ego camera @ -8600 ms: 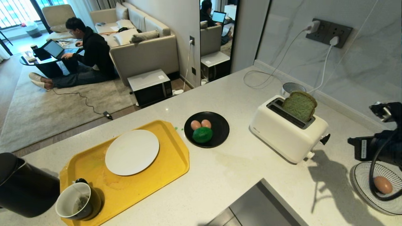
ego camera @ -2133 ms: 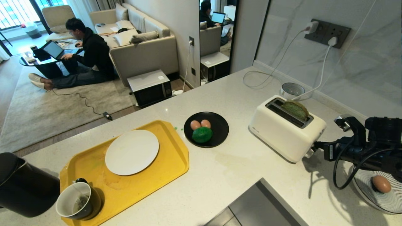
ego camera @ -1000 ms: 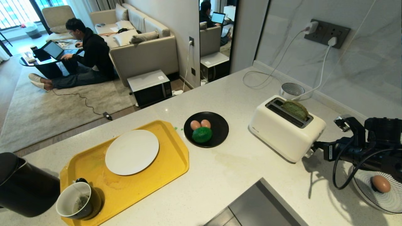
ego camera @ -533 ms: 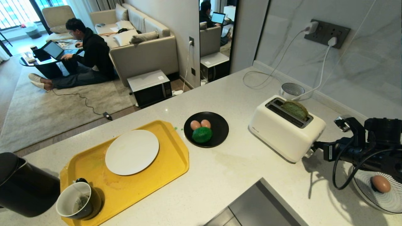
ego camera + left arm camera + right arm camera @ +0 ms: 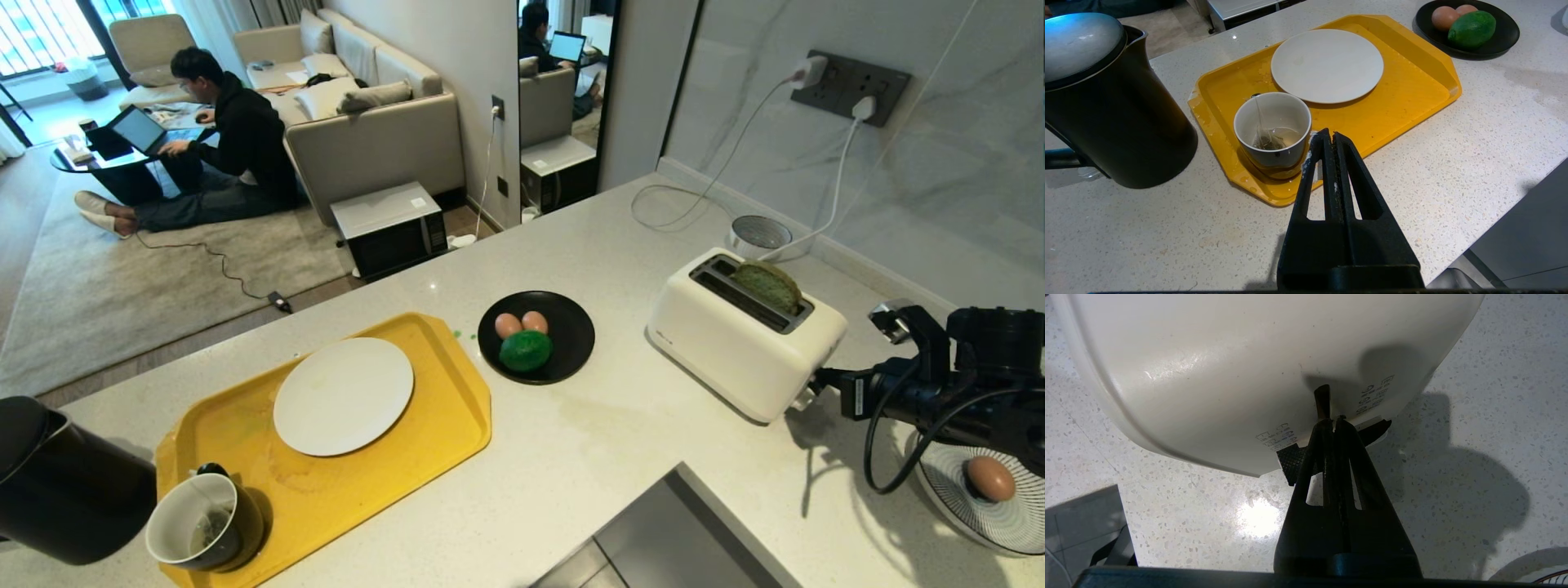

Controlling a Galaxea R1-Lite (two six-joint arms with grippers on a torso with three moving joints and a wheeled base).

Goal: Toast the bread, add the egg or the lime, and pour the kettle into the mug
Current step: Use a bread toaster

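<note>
pale green bread slice (image 5: pixel 770 285) mostly sunk in the white toaster (image 5: pixel 747 343); right gripper (image 5: pixel 1332 419) pressed together at its lever; black kettle (image 5: pixel 57 486) cut off; left gripper (image 5: pixel 1330 136) pressed together.

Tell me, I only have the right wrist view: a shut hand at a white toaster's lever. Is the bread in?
Observer: Yes. The head view shows the bread sunk in the toaster, only its top showing, with the right hand at the toaster's end.
Operator: Where is the single egg?
Observer: The egg lies on a striped plate by the counter's right edge.
Operator: And the left hand?
Observer: The left hand is shut and empty, near the mug on the yellow tray.
</note>
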